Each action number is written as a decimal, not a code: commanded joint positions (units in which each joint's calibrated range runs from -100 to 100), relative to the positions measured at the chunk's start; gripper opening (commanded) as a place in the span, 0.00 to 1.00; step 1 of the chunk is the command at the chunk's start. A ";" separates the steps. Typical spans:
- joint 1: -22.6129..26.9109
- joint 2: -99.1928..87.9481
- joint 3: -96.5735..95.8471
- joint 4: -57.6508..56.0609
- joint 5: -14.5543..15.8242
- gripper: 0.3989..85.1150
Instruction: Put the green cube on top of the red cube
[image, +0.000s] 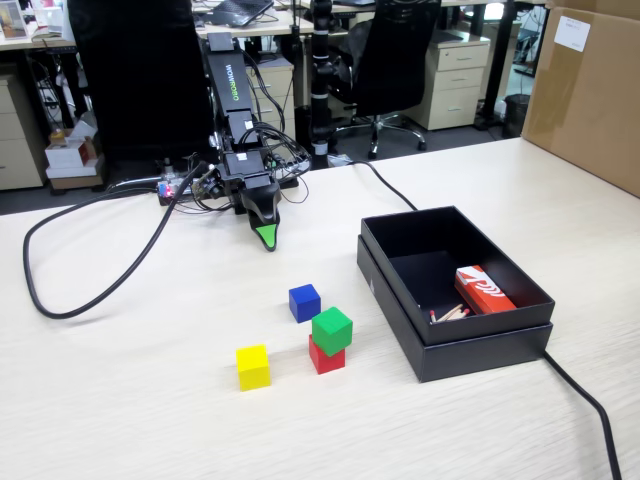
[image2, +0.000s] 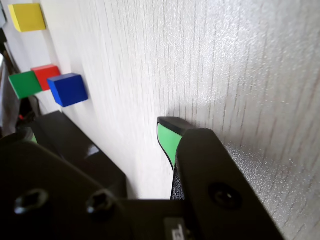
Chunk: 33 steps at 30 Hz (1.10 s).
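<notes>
We saw the green cube sitting atop the red cube, task seemingly done, while the gripper rested apart, its opening impossible to tell.

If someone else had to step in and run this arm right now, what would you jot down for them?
Gripper: empty, parked near the arm's base with its green tip close to the table; only one tip shows, so open or shut cannot be told.
Green cube: already sitting on the red cube, turned a little askew and apart from the gripper.
Blue cube and yellow cube stand on the table nearby; the black box is to the right in the fixed view.
Done: the stacking.
Left: nothing apparent, perhaps check the stack is steady.
</notes>
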<state>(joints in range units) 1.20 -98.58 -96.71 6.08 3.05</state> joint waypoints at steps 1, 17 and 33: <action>0.15 0.53 -0.57 -1.89 0.15 0.56; -0.20 0.53 -0.66 -1.97 0.10 0.57; -0.20 0.53 -0.57 -1.97 0.10 0.57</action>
<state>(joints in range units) 1.00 -98.58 -96.81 6.08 3.10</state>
